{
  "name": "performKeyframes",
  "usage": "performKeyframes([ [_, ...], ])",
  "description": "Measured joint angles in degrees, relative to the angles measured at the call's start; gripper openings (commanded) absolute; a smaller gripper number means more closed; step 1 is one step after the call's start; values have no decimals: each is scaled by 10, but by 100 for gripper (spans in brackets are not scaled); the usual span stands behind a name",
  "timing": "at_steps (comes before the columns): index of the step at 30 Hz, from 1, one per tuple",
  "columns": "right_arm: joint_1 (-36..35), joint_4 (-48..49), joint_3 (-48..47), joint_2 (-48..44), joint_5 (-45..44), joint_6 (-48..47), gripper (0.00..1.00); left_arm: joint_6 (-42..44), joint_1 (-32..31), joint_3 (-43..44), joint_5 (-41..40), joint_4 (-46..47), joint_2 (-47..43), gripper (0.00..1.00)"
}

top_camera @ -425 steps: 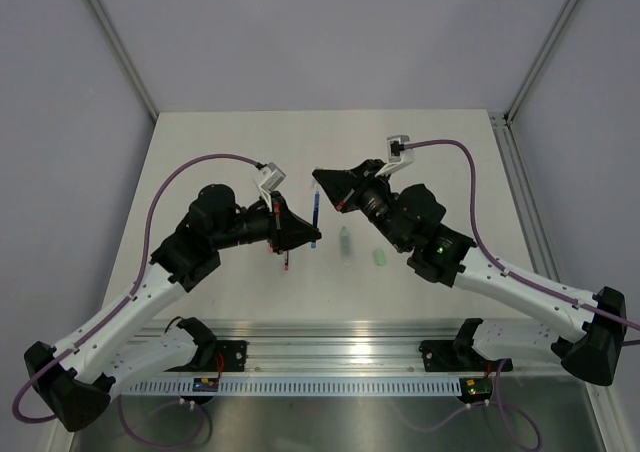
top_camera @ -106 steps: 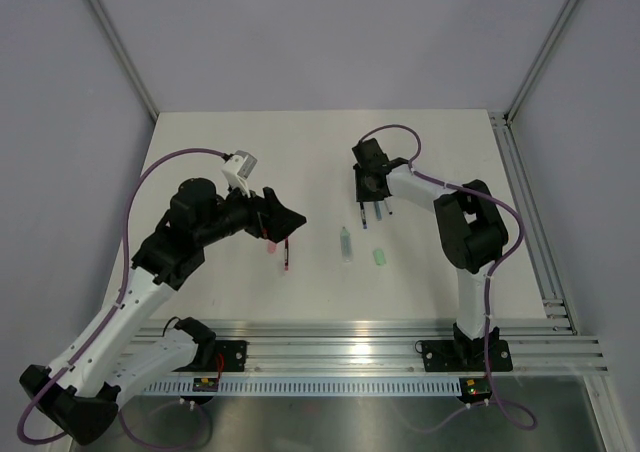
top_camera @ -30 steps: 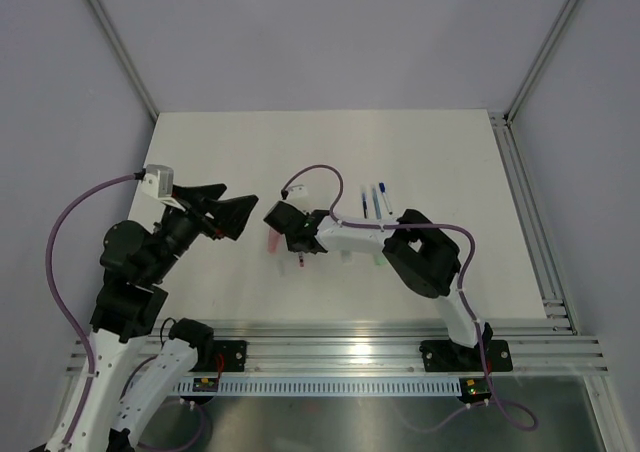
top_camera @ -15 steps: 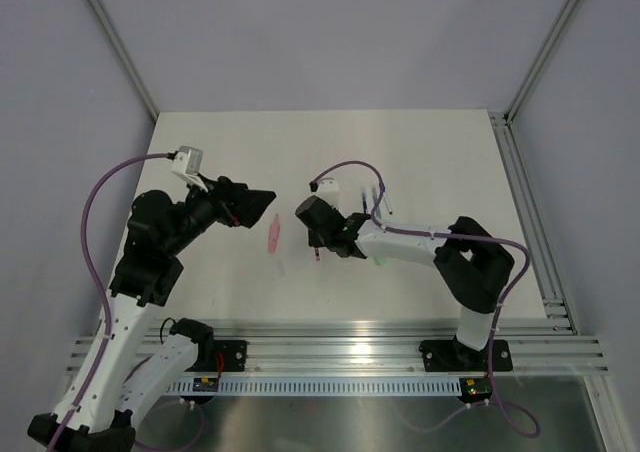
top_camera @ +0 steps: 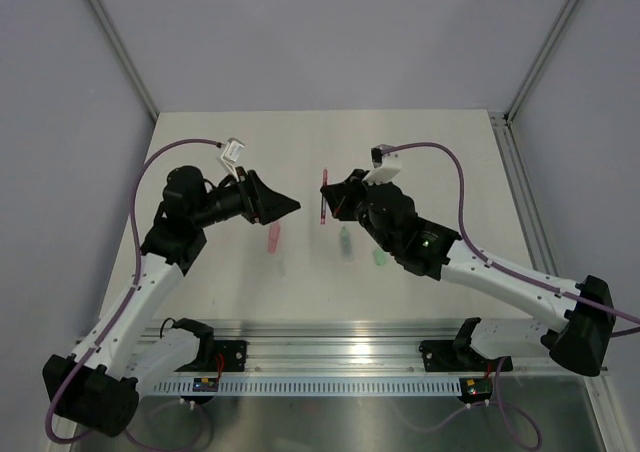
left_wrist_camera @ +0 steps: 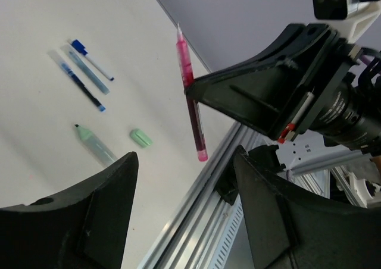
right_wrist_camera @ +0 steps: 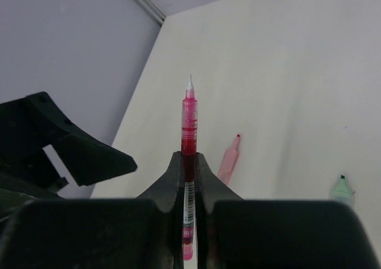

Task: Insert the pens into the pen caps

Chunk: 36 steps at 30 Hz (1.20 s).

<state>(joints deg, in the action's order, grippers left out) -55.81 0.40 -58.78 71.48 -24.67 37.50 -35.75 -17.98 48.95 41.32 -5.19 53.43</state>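
Observation:
My right gripper [right_wrist_camera: 189, 162] is shut on a red pen [right_wrist_camera: 189, 117], held off the table with its white tip pointing away from the wrist camera. From above, that red pen [top_camera: 323, 194] hangs between the right gripper [top_camera: 329, 201] and my left gripper [top_camera: 292, 208], which faces it a short way to the left. In the left wrist view the left gripper [left_wrist_camera: 184, 215] stands open with nothing between its fingers, and the red pen [left_wrist_camera: 190, 96] shows beyond them. A pink pen cap [top_camera: 273, 236] lies on the table under the left gripper. A grey-green pen [top_camera: 345, 242] and a light green cap [top_camera: 380, 257] lie near the right arm.
Two blue pens [left_wrist_camera: 83, 84] lie side by side on the white table [top_camera: 420, 152], seen only in the left wrist view. An aluminium rail [top_camera: 350, 337] runs along the near edge. Frame posts stand at the table's back corners.
The right gripper has risen from the table with the red pen and swung back toward the middle. The left gripper has moved right to face it, its jaws a little narrower.

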Motion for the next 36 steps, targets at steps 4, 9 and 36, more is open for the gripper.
performKeyframes([
  [4, -2, 20, 0, -21, -8, 0, 0, -9, -13, 0, 40, 25, 26, 68],
  [9, -13, 27, -2, -17, -8, 0, 0, -19, -30, -1, 70, 42, 52, 63],
  [36, -42, 46, -35, 24, 54, 16, 6, 0, -53, -2, 57, 18, 51, 0],
])
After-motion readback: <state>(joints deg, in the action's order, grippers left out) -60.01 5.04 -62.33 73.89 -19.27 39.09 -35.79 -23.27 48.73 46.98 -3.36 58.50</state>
